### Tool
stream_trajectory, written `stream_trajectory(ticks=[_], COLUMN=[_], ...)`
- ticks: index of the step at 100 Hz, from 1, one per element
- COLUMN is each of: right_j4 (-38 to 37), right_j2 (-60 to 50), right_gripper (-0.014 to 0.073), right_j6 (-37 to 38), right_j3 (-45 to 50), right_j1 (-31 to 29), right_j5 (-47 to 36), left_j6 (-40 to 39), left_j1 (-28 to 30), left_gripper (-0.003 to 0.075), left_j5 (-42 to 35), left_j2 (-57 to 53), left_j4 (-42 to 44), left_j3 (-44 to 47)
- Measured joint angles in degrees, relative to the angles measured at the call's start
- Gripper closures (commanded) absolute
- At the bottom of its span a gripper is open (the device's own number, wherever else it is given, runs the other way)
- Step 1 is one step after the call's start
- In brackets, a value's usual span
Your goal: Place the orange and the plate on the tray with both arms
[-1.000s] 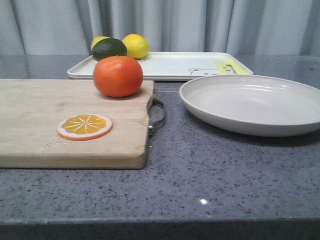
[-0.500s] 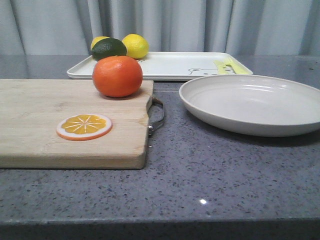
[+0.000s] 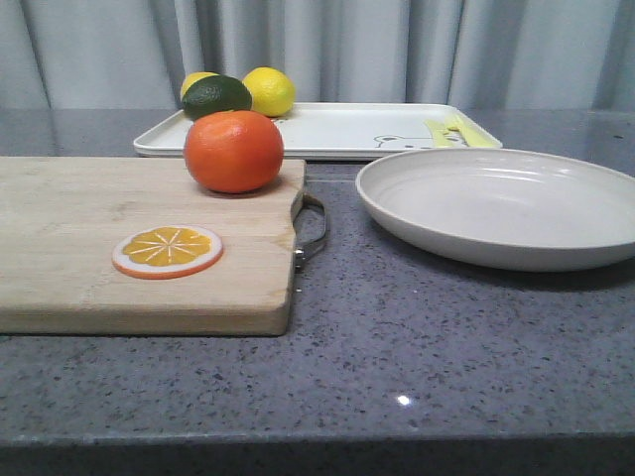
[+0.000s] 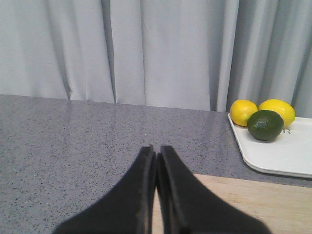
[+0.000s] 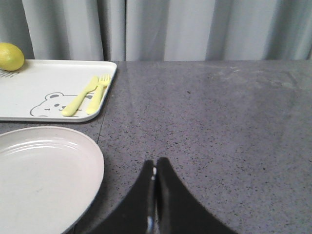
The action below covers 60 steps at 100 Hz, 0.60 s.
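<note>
Wooden cutting board (image 3: 139,238) on the left of the grey speckled counter (image 3: 417,347), metal handle (image 3: 313,230) on its right end. Orange slice disc (image 3: 167,250) lies flat on the board near its front. Two lemons (image 3: 269,90) and a dark green lime (image 3: 216,95) clustered at back left. Yellow-green fork and spoon (image 5: 87,94) side by side. Grey curtain (image 3: 397,50) behind.

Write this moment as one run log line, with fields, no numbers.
orange: on cutting board | plate: on table | tray: behind them | left gripper: shut | right gripper: shut
</note>
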Motion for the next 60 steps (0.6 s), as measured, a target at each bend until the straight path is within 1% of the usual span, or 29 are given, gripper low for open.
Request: stream_trajectory(ticks=[22, 46, 53, 60], right_j4=[0.00, 0.00, 0.00, 0.00], right_j2=[5.10, 5.97, 6.11, 6.24], right_gripper=[0.0651, 0.0651, 0.0651, 0.0651], right_j6=[0.00, 0.00, 0.00, 0.00], right_j3=[-2.29, -2.29, -2.29, -2.29], right_j1=[0.00, 0.00, 0.00, 0.00], right_j5=[1.32, 1.21, 1.21, 1.21], left_j6=[0.00, 0.00, 0.00, 0.00], left_j1=[0.00, 0.00, 0.00, 0.00], left_gripper=[0.0741, 0.0734, 0.0680, 0.0569], left_j5=[-0.36, -0.36, -0.36, -0.24], left_j2=[1.89, 5.98, 7.96, 10.08], left_j4=[0.00, 0.00, 0.00, 0.00], left_j3=[-0.25, -0.25, -0.34, -1.05])
